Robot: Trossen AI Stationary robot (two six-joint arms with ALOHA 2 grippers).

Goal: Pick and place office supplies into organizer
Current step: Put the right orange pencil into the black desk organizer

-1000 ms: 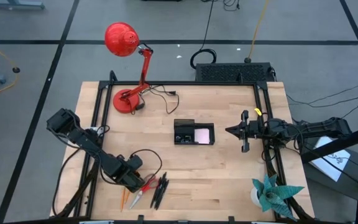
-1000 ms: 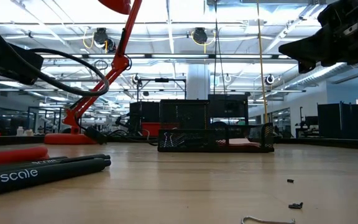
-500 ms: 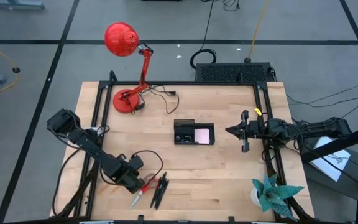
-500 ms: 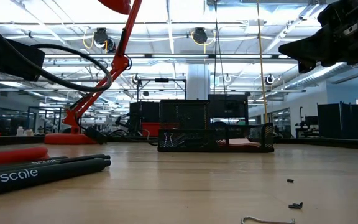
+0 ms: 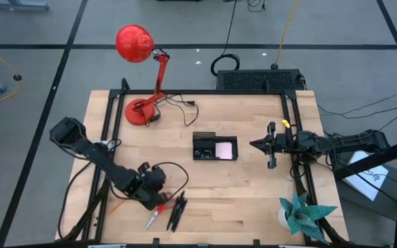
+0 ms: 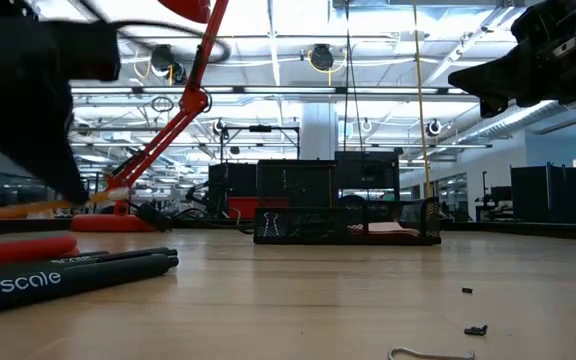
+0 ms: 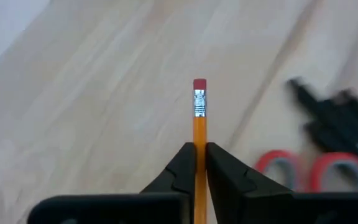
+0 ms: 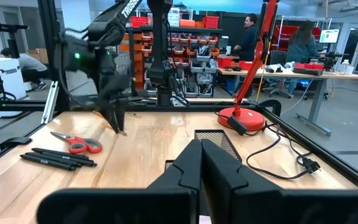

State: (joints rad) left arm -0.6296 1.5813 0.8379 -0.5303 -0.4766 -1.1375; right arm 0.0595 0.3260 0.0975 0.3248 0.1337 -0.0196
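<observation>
A wooden table (image 5: 240, 189) seen from above, with two dark robot arms. The left gripper (image 7: 200, 163) is near the table's front left corner, raised off the wood, its two fingers (image 7: 180, 171) pinching an orange pencil (image 7: 199, 127) between them. The pencil's pink eraser end sticks out past the fingertips; in the overhead view its other end shows as an orange streak (image 5: 118, 204) slanting toward the table's left edge.

On the table just beside that gripper, toward the front edge, lie red-handled scissors (image 5: 154, 216) and a small bundle of black pens (image 5: 177, 211), side by side. In the low view the pens (image 6: 73, 273) carry white lettering.

The organizer (image 5: 214, 147), a small black mesh tray, sits near the middle of the table, with a pale pink sticky-note pad (image 5: 225, 149) in its right compartment.

The right gripper (image 8: 200, 163) hovers above the table toward the right edge, just right of the organizer, its jaws pressed together and holding nothing.

A red desk lamp (image 5: 142, 72) stands at the back left of the table. A teal paper plant (image 5: 302, 215) sits at the front right corner.
</observation>
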